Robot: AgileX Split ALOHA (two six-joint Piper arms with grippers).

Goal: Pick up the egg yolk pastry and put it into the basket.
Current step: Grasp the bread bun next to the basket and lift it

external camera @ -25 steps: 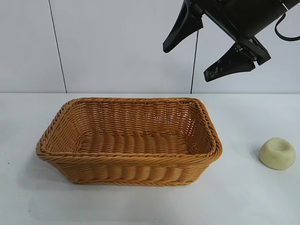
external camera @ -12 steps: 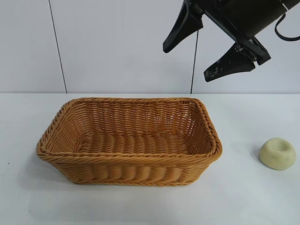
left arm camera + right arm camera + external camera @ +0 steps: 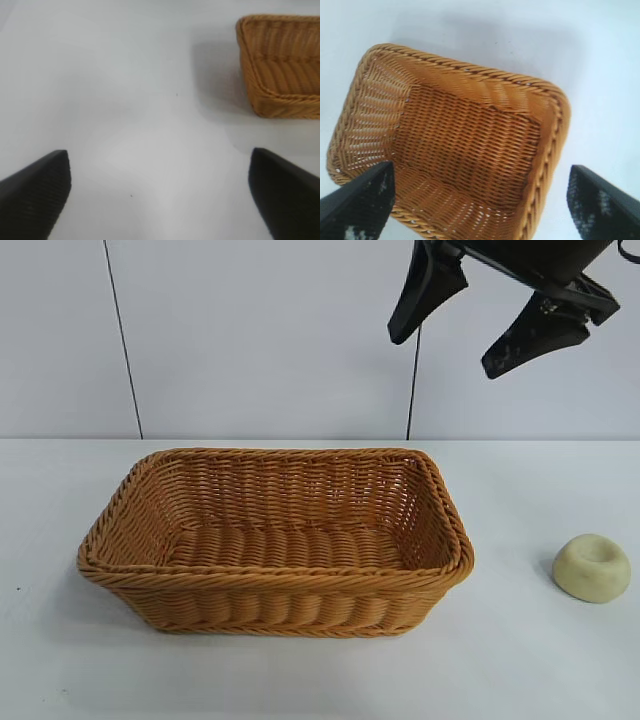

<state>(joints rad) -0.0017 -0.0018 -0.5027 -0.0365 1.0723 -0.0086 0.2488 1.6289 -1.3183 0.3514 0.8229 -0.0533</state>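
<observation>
The right gripper [image 3: 497, 330], jaws apart, hangs high; the pastry [image 3: 592, 567] lies far below them, right of the basket [image 3: 440, 585] (empty). A skewed descent could nudge it away.

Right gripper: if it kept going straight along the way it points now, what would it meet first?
Probably the basket: the right gripper, open and high above the table, looks down into its bare woven floor. The egg yolk pastry lies off that line.

Bright, even light is falling from above, washing the white surface [image 3: 520, 660] almost shadowless. The basket [image 3: 275, 540] is casting only a soft, faint shadow beside its wall. In both wrist views the near black fingers [image 3: 35, 190] are showing blurred.
</observation>
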